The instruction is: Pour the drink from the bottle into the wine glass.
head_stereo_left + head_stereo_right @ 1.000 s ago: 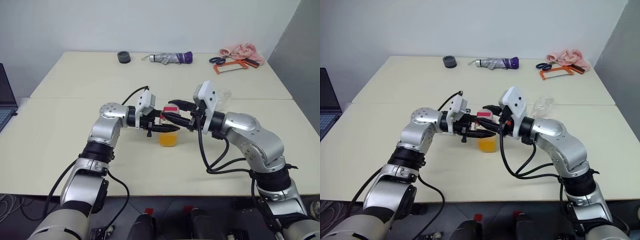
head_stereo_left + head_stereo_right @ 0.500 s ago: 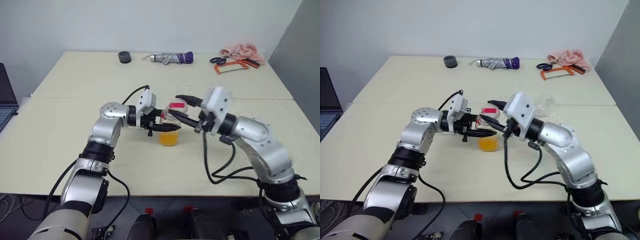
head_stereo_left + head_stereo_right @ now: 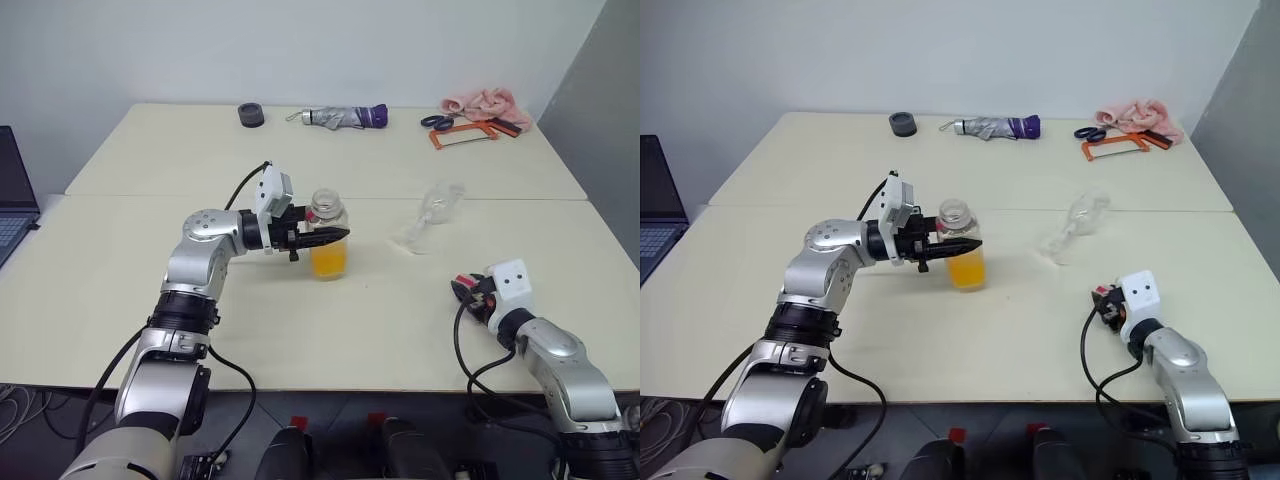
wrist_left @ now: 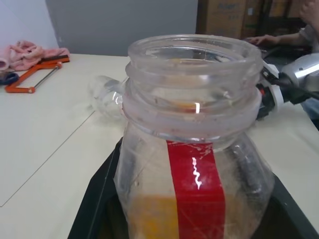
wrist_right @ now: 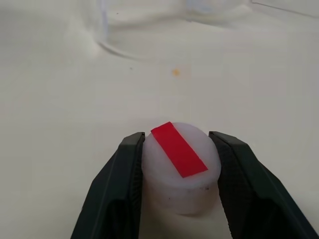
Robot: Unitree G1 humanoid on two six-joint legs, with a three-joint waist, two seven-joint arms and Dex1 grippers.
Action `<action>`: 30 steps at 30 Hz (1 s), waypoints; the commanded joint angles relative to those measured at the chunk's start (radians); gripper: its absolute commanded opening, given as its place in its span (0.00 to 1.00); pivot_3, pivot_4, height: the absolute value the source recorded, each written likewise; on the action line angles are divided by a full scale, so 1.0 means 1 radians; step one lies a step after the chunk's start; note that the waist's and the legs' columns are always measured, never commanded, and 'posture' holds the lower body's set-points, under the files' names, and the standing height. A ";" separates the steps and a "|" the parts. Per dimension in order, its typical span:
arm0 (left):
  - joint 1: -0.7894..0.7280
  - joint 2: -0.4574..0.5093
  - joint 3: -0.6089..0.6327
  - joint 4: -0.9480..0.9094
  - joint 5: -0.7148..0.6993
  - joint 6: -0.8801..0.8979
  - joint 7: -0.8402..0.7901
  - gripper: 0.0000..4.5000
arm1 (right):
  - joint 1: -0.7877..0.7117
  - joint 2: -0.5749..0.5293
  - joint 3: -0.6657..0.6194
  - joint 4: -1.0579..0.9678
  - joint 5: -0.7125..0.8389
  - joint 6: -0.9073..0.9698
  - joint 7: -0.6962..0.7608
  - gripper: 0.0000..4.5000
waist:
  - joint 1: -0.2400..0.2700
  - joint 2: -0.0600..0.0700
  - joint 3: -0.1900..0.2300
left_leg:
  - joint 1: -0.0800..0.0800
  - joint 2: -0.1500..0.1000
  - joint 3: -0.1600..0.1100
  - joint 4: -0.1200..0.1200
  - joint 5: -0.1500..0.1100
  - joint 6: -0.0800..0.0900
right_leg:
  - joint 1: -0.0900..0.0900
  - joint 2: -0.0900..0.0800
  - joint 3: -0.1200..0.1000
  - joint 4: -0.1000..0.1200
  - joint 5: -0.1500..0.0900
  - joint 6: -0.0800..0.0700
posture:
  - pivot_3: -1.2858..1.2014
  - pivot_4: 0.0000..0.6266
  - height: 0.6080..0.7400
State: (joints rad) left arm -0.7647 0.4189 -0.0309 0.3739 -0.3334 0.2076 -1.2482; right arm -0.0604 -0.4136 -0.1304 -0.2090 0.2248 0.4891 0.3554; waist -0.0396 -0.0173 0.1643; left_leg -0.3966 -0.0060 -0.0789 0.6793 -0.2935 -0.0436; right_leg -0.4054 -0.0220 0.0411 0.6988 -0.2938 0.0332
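The bottle (image 3: 327,222) is held upright above the table (image 3: 140,270) with its mouth uncapped, and the orange drink (image 3: 329,262) fills its lower part. My left gripper (image 3: 336,236) reaches in level from the left and is shut on the bottle's body. The wine glass (image 3: 436,208) is to the right of the bottle and beyond it; I cannot tell whether it stands or lies. Near the table's front right, my right gripper (image 5: 177,138) is low over the tabletop, shut on the bottle's white cap (image 5: 180,169), which has a red strip.
Along the far edge lie a black round object (image 3: 248,114), a folded umbrella (image 3: 338,116), scissors (image 3: 434,120), an orange hacksaw (image 3: 462,135) and a pink cloth (image 3: 483,100). A laptop (image 3: 10,200) sits at the left edge.
My right gripper has pulled away from the bottle's top with the cap, swinging right and down to the front right. The bottle's mouth is now bare. The left gripper keeps its hold.
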 commanded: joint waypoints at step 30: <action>-0.071 0.089 0.306 0.306 0.112 -0.151 0.810 0.40 | -0.501 0.119 0.407 -0.094 0.032 0.180 0.138 1.00 | 0.005 -0.001 -0.001 | -0.001 0.000 -0.002 0.001 0.002 -0.004 | -0.001 -0.002 -0.002 0.000 0.000 0.000 | 0.52 0.24 1.00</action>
State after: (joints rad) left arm -0.7904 0.4918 0.2524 0.6842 -0.2165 0.0990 -0.4590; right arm -0.5205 -0.3220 0.2622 -0.3202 0.2839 0.6768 0.5217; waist -0.0348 -0.0187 0.1636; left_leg -0.3978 -0.0065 -0.0808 0.6799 -0.2911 -0.0480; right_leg -0.4065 -0.0246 0.0391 0.6985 -0.2936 0.0331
